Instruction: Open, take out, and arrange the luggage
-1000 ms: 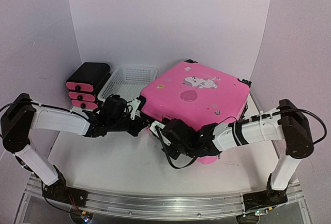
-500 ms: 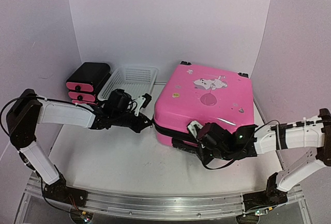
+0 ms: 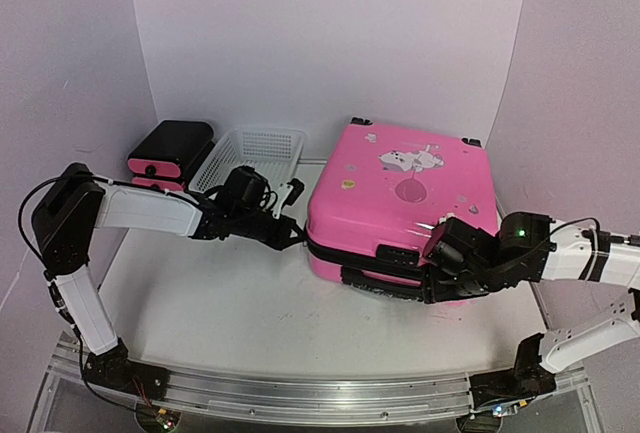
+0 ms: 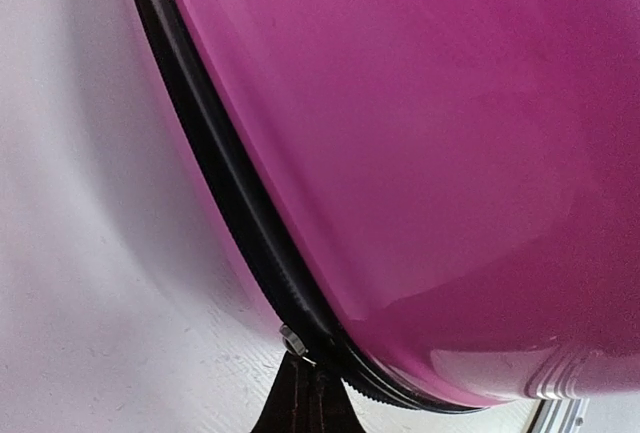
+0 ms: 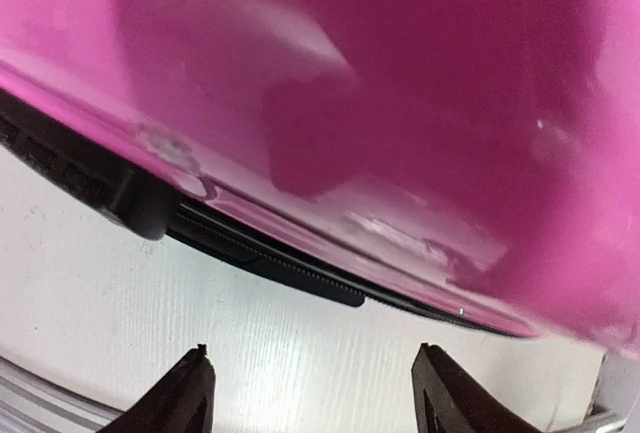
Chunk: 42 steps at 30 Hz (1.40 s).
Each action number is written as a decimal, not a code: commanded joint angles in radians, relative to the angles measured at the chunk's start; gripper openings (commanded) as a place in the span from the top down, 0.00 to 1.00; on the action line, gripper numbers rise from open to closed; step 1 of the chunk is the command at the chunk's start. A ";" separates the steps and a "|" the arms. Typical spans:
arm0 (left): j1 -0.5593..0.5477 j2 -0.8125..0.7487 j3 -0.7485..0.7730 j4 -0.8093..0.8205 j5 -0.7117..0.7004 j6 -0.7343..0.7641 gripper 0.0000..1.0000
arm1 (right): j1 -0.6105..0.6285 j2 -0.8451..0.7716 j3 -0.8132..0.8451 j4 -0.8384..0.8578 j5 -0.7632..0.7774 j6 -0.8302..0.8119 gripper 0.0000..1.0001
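Observation:
The luggage [image 3: 400,193], a glossy pink hard-shell suitcase with small stickers, lies flat on the table, right of centre. Its black zipper band [image 4: 240,213] runs round the side. My left gripper [image 3: 298,235] is at the suitcase's front left corner. In the left wrist view that gripper [image 4: 303,393] is shut, and a small metal zipper pull [image 4: 292,338] sticks out at its tips against the band. My right gripper [image 3: 432,253] stands open at the suitcase's front side. In the right wrist view only bare table shows between the right gripper's [image 5: 312,378] fingers, just short of the band [image 5: 300,273].
A small black drawer unit with pink fronts [image 3: 165,158] stands at the back left, with a white mesh basket [image 3: 255,153] beside it. White walls close the back and sides. A metal rail [image 3: 300,393] runs along the near edge.
The suitcase has slid and turned to the right. My right gripper has opened and moved right along the front side. My left gripper has followed to the front left corner, still shut.

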 commanded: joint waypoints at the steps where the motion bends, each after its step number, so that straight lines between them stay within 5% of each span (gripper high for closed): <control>1: -0.080 0.019 0.084 0.113 0.076 -0.065 1.00 | -0.004 0.005 0.032 -0.119 -0.053 0.513 0.23; 6: -0.152 0.075 0.121 0.144 0.089 -0.117 1.00 | -0.026 0.018 0.036 -0.252 0.070 0.808 0.18; 12: -0.171 0.133 0.164 0.184 0.107 -0.195 1.00 | -0.172 -0.025 -0.041 -0.207 0.073 0.896 0.21; 32: -0.245 0.192 0.225 0.201 0.124 -0.210 1.00 | -0.302 0.021 -0.235 0.149 0.060 1.094 0.32; 39: -0.258 0.190 0.217 0.198 0.067 -0.173 1.00 | -0.325 0.095 -0.275 0.176 0.096 1.198 0.54; 42: -0.258 0.180 0.206 0.196 0.049 -0.152 1.00 | -0.331 0.125 -0.291 0.194 0.115 1.238 0.51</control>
